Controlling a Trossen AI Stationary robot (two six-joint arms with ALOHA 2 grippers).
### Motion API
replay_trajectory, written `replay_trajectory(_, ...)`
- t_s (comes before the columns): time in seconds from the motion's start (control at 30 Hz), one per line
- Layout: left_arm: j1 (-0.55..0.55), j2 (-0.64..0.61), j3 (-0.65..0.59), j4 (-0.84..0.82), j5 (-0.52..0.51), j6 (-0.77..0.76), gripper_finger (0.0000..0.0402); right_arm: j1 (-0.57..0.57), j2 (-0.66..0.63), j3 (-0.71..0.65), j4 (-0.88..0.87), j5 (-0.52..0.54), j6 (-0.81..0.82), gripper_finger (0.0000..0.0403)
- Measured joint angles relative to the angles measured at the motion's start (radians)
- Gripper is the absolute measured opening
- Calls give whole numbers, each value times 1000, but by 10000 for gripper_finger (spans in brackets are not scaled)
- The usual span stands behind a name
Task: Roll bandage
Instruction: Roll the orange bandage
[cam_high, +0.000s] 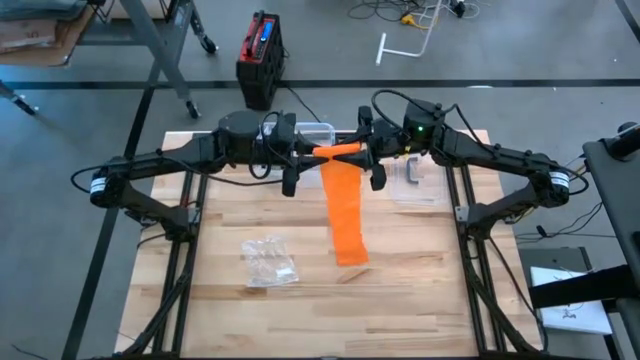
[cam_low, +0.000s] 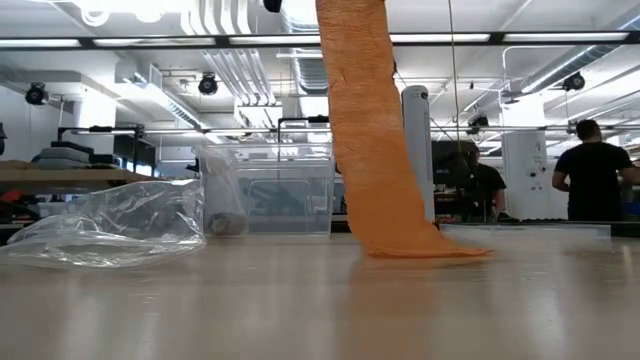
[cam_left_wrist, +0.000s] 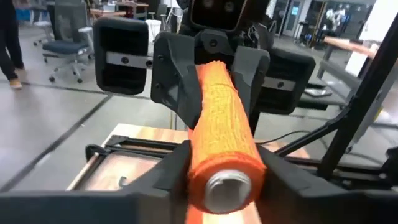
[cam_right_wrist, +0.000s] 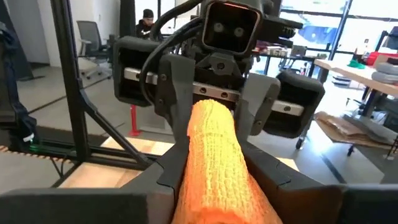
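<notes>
While both grippers face each other above the table's far side, the left gripper (cam_high: 300, 158) and right gripper (cam_high: 367, 152) clamp the orange woven bandage roll (cam_high: 338, 151) — its loose strip hangs to the wooden tabletop (cam_high: 420, 270).

Bright, even overhead light from where I sit. In the low view, ceiling strip lights (cam_low: 130, 40) glare and the near desk (cam_low: 300, 310) is soft. Wrist views: my fingers (cam_left_wrist: 155, 180) blur close up, windows (cam_right_wrist: 367, 25) blow out. Shadows faint.
</notes>
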Motion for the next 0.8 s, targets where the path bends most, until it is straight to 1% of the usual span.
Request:
replay_trajectory(0.13, 0, 0, 0, -1, -2, 79, 70, 0, 0, 0, -2, 0, 78, 103)
replay_trajectory(0.2, 0, 0, 0, -1, -3, 112, 50, 0, 0, 0, -2, 0, 157, 110)
replay_trajectory(0.27, -1, 0, 0, 0, -22, 139, 41, 0, 0, 0, 1, 2, 269, 122)
replay_trajectory(0.33, -3, 0, 0, 0, -56, 164, 42, -1, 0, 0, 5, 5, 390, 135)
replay_trajectory(0.43, -8, 1, 0, 2, -81, 212, 59, -1, 0, 0, 8, 10, 570, 158)
replay_trajectory(0.57, -20, 6, 0, 3, -106, 272, 75, -1, 0, 0, 5, 7, 740, 182)
replay_trajectory(0.6, -26, 6, 0, 3, -123, 283, 76, -1, 0, 0, 6, 7, 774, 185)
replay_trajectory(0.67, -44, 6, 0, 5, -192, 310, 72, -2, 0, 0, 6, 10, 822, 190)
replay_trajectory(0.73, -61, 6, 0, 6, -253, 354, 64, -2, 0, 0, 5, 10, 834, 191)
replay_trajectory(0.8, -75, 6, 0, 13, -274, 387, 57, -2, 0, 0, 6, 10, 830, 191)
